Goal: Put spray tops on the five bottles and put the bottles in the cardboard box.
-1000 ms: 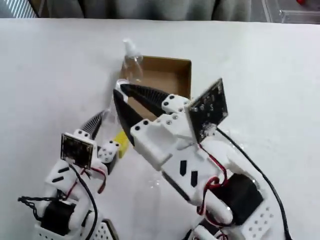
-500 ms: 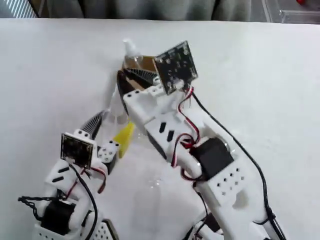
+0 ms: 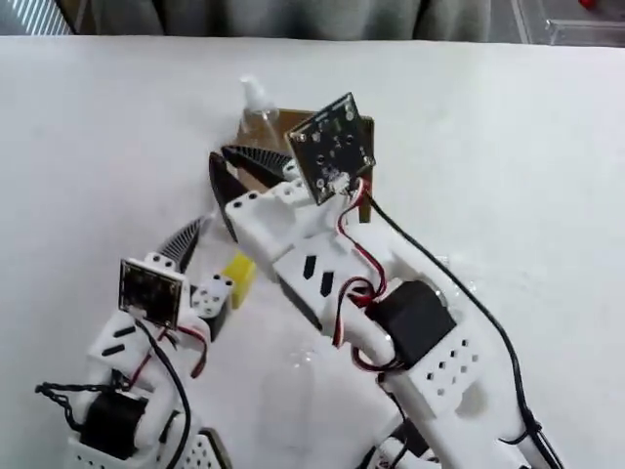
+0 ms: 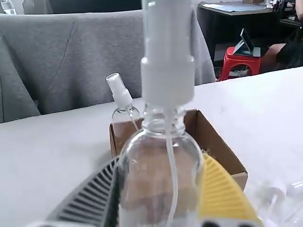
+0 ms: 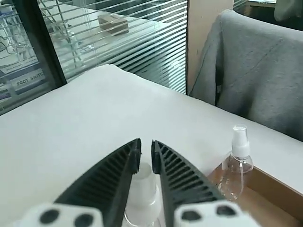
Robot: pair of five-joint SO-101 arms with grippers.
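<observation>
The right arm has extended forward and swung toward the left arm. The right gripper (image 3: 217, 156) has travelled from the near edge of the cardboard box (image 3: 289, 119) to the bottle (image 4: 158, 175). The bottle's spray top (image 5: 142, 182) now sits just beneath the jaws, in line with the gap between them. The arm body now covers most of the box, which was formerly exposed behind the jaws.

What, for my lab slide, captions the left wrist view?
Left gripper holds a clear glass bottle with a white spray top; a second capped bottle at a corner of the brown cardboard box.
</observation>
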